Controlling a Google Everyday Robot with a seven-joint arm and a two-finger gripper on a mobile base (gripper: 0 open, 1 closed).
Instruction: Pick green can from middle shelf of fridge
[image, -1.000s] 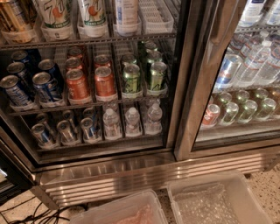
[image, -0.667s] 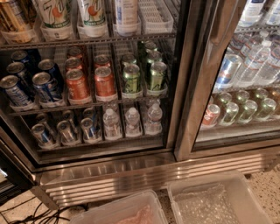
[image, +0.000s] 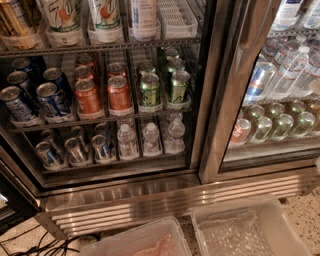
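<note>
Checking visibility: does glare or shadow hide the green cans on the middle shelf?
Camera view: the green cans on the middle shelf are evenly lit and unhidden; hazy glare washes the right door glass; the hand's fingertips just show at the right edge.

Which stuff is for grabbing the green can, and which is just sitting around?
For the job: green cans, middle shelf, fridge; the gripper's fingertips just show at the right edge.
Just there: orange-red cans, blue cans, water bottles, plastic bins.

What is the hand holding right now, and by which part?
Cannot be told: the hand is almost out of view. A green can stands on the middle shelf.
</note>
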